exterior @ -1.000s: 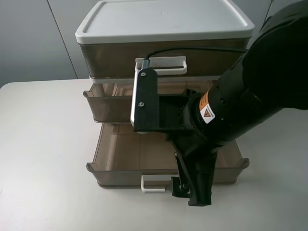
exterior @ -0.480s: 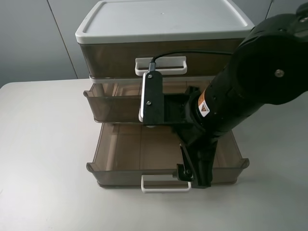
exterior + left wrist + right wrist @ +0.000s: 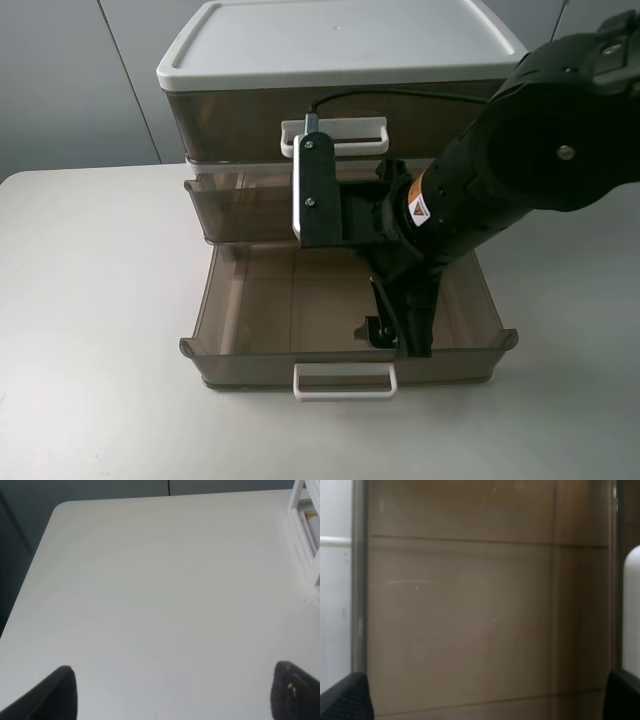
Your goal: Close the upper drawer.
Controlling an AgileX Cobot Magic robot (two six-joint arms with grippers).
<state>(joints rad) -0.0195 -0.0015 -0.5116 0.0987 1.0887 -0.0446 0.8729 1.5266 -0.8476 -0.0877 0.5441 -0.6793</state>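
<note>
The upper drawer [image 3: 240,205], smoky brown plastic in the cabinet's middle tier, stands a little way out; its handle is hidden behind my right arm. My right gripper [image 3: 392,338] points down into the pulled-out lowest drawer [image 3: 250,320], and the wrist block sits against the upper drawer's front. In the right wrist view the gripper [image 3: 487,700] is open, its fingertips [image 3: 347,697] far apart over that lowest drawer's brown floor [image 3: 470,605]. My left gripper [image 3: 170,695] is open and empty over bare table; it does not show in the exterior high view.
The top drawer [image 3: 230,115] with a white handle [image 3: 350,135] is shut under the white lid [image 3: 340,40]. The lowest drawer's white handle [image 3: 345,381] sticks out at the front. The white table [image 3: 90,300] ends at the left edge. A white frame [image 3: 305,530] shows in the left wrist view.
My right arm has moved toward the cabinet. The upper drawer has slid further in. The gripper tips went from the lowest drawer's front handle to inside that drawer.
</note>
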